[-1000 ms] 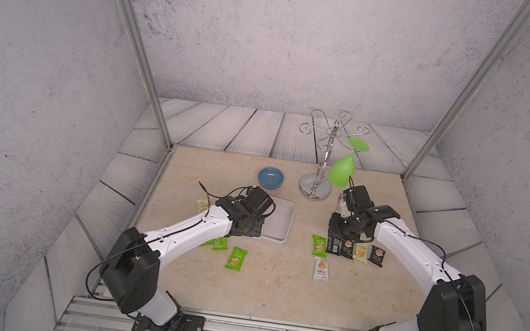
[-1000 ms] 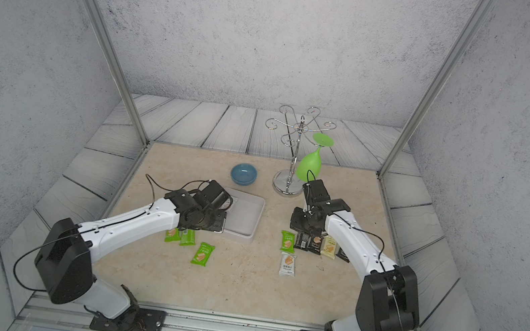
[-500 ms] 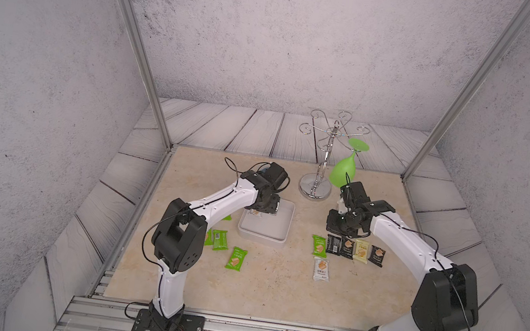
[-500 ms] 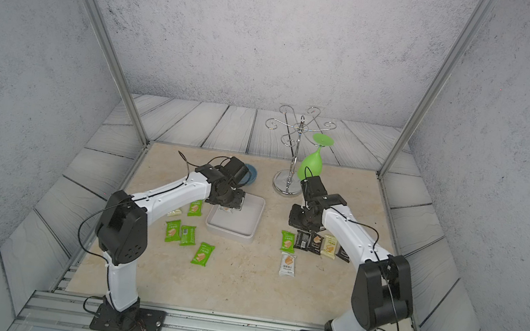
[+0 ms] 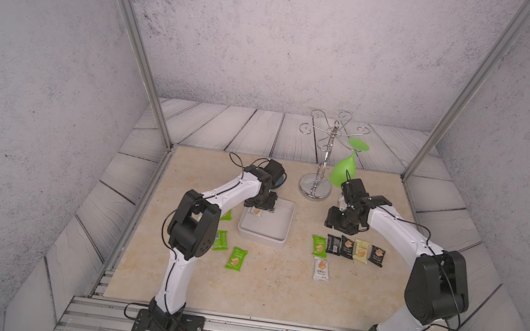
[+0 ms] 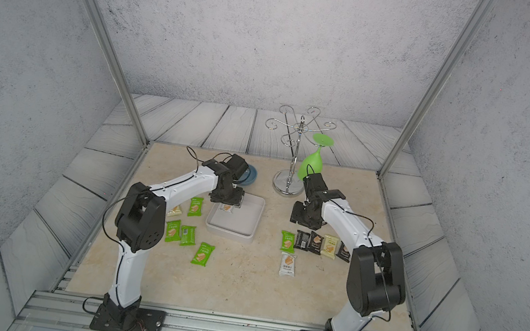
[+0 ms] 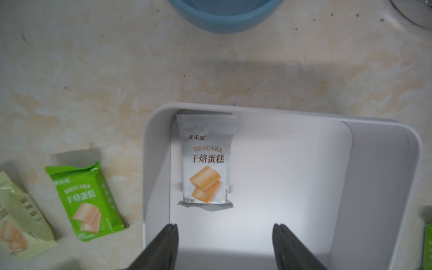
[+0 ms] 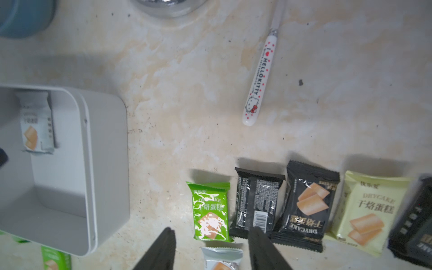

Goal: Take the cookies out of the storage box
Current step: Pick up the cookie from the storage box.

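I am watching my left arm (image 5: 228, 191) reaching forward and inward from its base, elbow lifted high, the wrist bending over so the left gripper (image 7: 224, 228) is pointing downward, its jaws standing well apart and gripping nothing. My right arm (image 5: 399, 229) is mirroring that reach, and the right gripper (image 8: 210, 230) is hanging low, jaws standing wide too.

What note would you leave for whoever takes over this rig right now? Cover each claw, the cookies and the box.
Left claw: open, empty, above the storage box.
Right claw: open, empty, above the six right-hand packets on the table.
Done: those six and five left-hand packets lie outside the box.
Left: one white packet in a corner of the box.
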`<move>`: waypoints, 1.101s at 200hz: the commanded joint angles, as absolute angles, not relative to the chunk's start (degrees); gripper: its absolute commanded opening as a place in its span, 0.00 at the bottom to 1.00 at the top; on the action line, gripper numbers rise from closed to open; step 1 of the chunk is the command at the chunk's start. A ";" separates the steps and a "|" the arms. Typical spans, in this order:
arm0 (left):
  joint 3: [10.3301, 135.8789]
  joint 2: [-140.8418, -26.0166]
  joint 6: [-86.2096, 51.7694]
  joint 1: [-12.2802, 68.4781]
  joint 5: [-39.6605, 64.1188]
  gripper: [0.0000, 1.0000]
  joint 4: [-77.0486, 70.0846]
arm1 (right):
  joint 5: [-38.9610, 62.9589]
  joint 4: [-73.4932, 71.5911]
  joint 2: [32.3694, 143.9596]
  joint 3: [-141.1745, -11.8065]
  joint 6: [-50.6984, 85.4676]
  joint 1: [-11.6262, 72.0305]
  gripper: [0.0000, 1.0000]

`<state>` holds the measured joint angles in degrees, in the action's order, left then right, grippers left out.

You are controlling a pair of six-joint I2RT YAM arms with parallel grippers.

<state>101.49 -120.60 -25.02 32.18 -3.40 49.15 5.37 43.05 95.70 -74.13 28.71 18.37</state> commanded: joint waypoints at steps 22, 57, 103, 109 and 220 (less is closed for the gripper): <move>104.19 -124.07 -25.02 31.28 -2.61 0.69 50.36 | 3.16 44.30 96.29 -75.48 28.30 16.90 0.72; 106.18 -126.65 -25.74 30.84 -4.77 0.69 51.62 | 2.99 44.72 96.73 -75.83 27.73 16.23 0.73; 108.09 -129.81 -26.88 30.85 -7.95 0.69 52.20 | 3.08 45.59 97.99 -76.37 27.09 15.91 0.73; 108.16 -130.10 -26.93 30.81 -8.16 0.69 52.28 | 3.08 45.69 98.11 -76.46 26.98 15.82 0.73; 109.20 -133.27 -27.34 30.32 -5.80 0.68 50.93 | 3.08 47.09 100.20 -78.20 26.01 14.77 0.72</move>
<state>107.87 -131.79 -27.03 30.85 -6.11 50.39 4.12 45.58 100.22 -77.19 26.59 15.14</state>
